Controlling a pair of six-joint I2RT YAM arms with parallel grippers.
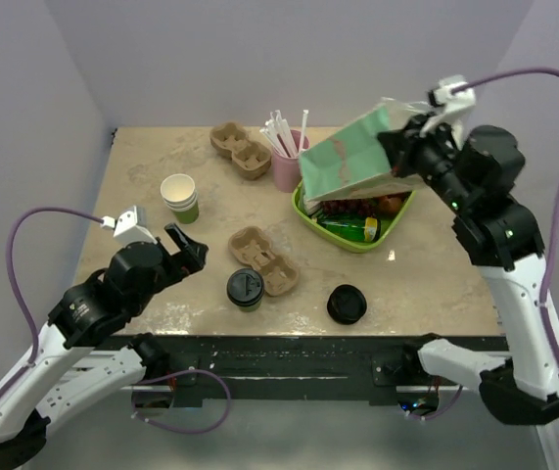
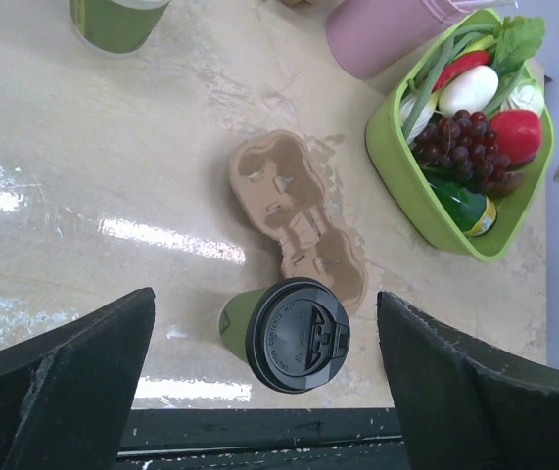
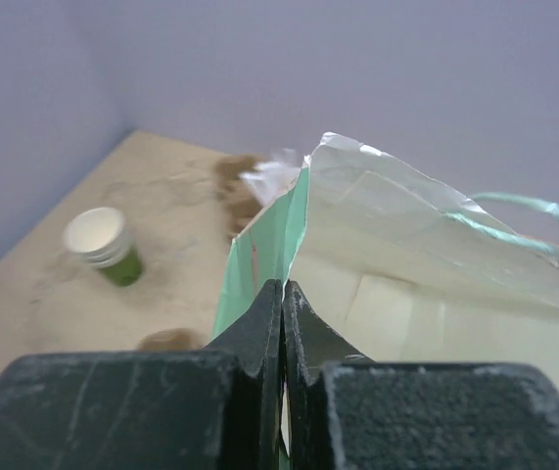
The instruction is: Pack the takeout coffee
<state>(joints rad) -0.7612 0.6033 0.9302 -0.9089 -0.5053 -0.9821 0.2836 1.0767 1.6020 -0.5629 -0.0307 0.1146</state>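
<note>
The right hand (image 3: pixel 282 299) grips the edge of the green paper bag (image 1: pixel 346 164), tilted over the basket (image 1: pixel 354 245). The left hand (image 1: pixel 189 247) stands wide near the takeout coffee (image 1: pixel 245 289).

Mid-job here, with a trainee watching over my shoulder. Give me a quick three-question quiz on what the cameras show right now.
1. True or false: the right tool is shut on the edge of the paper bag.
2. Fill in: the jaws of the left tool stand ____.
3. The takeout coffee is: A) inside the paper bag; B) upright on the table beside a pulp carrier; C) in the left tool's grip.
Key: 1 true; 2 open; 3 B.
</note>
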